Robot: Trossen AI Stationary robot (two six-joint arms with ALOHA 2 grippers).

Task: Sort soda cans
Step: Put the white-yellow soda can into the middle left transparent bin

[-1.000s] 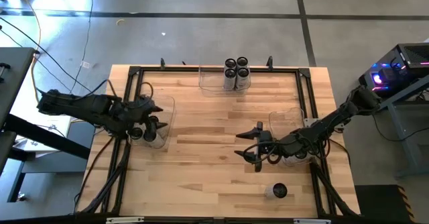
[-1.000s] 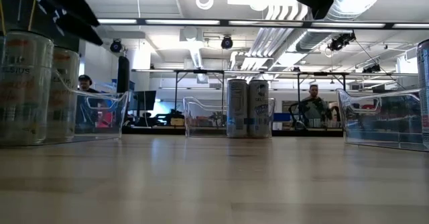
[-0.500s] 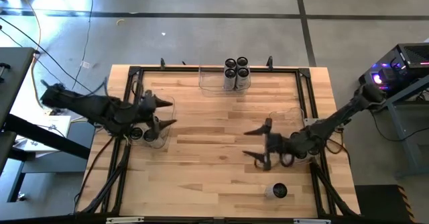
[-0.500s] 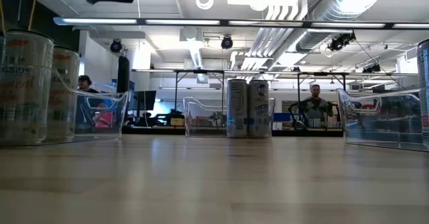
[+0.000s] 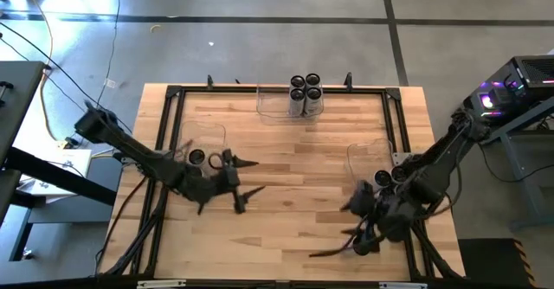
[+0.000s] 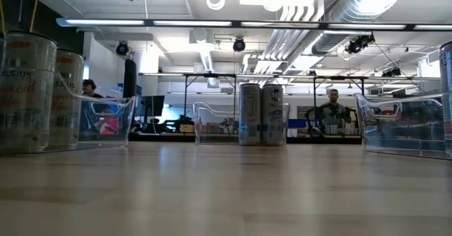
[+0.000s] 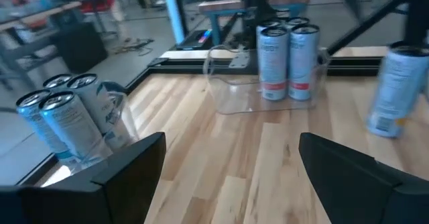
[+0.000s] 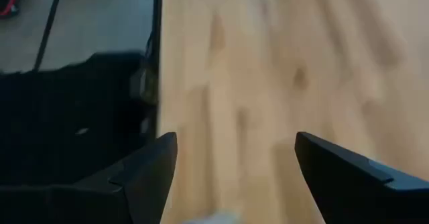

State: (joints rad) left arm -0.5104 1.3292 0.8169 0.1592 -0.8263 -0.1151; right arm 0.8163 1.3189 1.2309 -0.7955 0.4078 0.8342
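Soda cans stand upright in three clear bins. Several fill the far bin (image 5: 305,93), two show in the left bin (image 5: 205,157) and four in the right bin (image 5: 388,176). One loose can (image 7: 395,90) stands on the wood near the right front; in the high view my right gripper hides it. My left gripper (image 5: 251,185) hangs open over the table left of centre, pointing toward the right side. My right gripper (image 5: 333,230) is open near the front edge, tipped downward, with bare wood between its fingers (image 8: 231,177).
A black frame rail (image 5: 277,88) runs round the wooden table top (image 5: 286,150). The table's edge and dark floor show in the right wrist view (image 8: 80,117). Bare wood lies between the three bins. People sit at desks far behind the table (image 6: 332,109).
My left gripper has swung away from the left bin toward the table's middle and near side, turning level. My right gripper has left the right bin's side, gone toward the near edge over the loose can and tipped downward. Both have stayed open.
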